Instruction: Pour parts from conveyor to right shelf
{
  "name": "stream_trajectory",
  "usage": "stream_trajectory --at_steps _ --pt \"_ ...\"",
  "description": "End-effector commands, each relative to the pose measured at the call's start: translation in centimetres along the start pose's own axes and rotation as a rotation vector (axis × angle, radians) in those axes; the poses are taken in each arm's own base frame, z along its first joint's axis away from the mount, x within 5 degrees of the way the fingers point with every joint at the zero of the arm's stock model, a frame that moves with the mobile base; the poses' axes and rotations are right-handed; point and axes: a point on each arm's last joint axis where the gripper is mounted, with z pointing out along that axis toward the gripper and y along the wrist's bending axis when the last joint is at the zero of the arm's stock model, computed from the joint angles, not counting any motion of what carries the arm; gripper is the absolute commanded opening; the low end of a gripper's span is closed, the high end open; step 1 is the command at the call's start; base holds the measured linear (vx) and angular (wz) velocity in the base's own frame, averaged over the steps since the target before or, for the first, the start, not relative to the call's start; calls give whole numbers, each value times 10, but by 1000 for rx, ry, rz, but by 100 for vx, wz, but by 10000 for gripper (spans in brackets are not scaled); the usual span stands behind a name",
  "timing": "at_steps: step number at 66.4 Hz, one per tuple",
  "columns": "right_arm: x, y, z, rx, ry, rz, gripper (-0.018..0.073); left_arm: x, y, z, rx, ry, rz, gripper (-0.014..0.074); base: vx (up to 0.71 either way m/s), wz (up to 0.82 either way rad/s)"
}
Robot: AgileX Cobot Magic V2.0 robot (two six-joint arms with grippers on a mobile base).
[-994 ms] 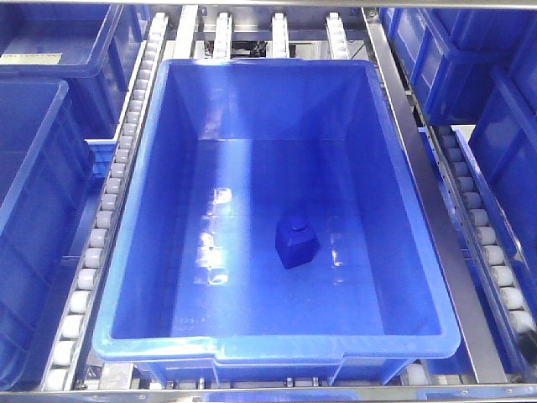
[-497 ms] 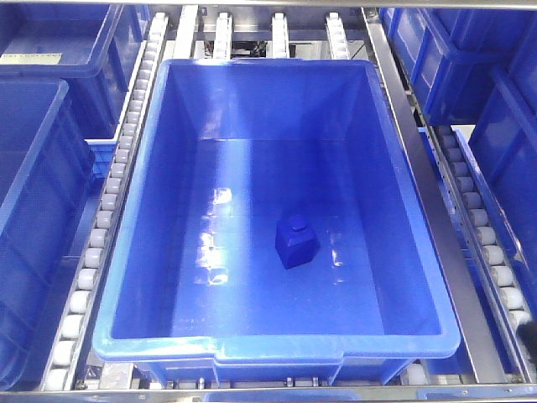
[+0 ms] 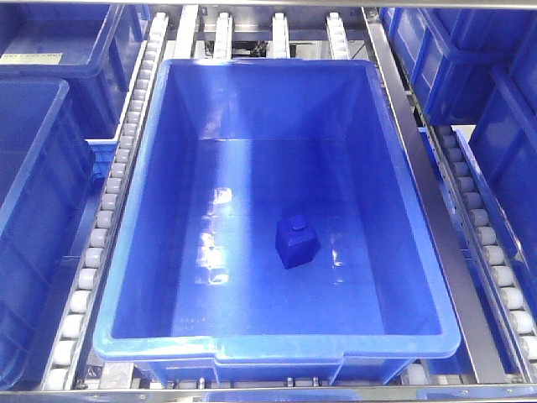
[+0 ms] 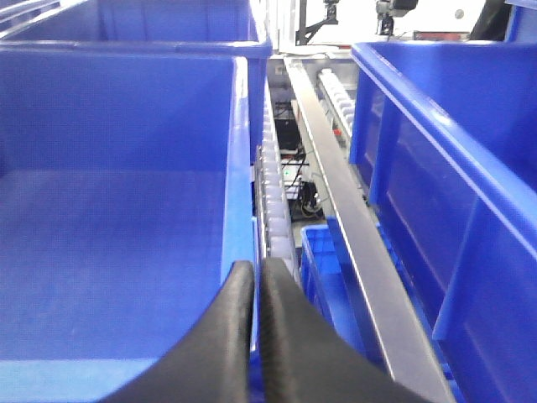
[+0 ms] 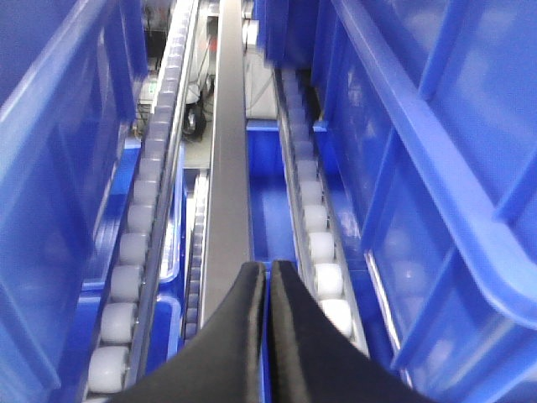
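A small blue block with a round stud, the part (image 3: 295, 241), lies on the floor of a large blue tub (image 3: 277, 346) that rests on the right shelf's white roller tracks (image 3: 99, 243). Neither gripper shows in the front view. In the left wrist view my left gripper (image 4: 257, 273) is shut with nothing in it, hanging over the rim of a blue tub (image 4: 243, 134) beside a roller track (image 4: 273, 201). My right gripper (image 5: 268, 270) is shut and empty above a steel rail (image 5: 228, 168) between roller tracks. The conveyor is out of view.
More blue tubs (image 3: 42, 168) stand on the left of the shelf and others (image 3: 487, 84) on the right. Steel rails (image 3: 411, 168) run between the lanes. In the right wrist view tub walls (image 5: 419, 151) close in on both sides.
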Motion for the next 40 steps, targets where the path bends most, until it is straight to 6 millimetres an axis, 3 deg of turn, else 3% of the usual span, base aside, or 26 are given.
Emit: stream_trajectory --at_steps 1,6,40 --pt "-3 0 1 -3 -83 -7 -8 -13 0 0 0 -80 -17 -6 0 0" --pt "21 3 10 -32 -43 -12 -8 -13 0 0 0 -80 -17 -6 0 0" --pt "18 6 9 -92 -54 -26 -7 -13 0 0 0 -80 -17 -6 0 0"
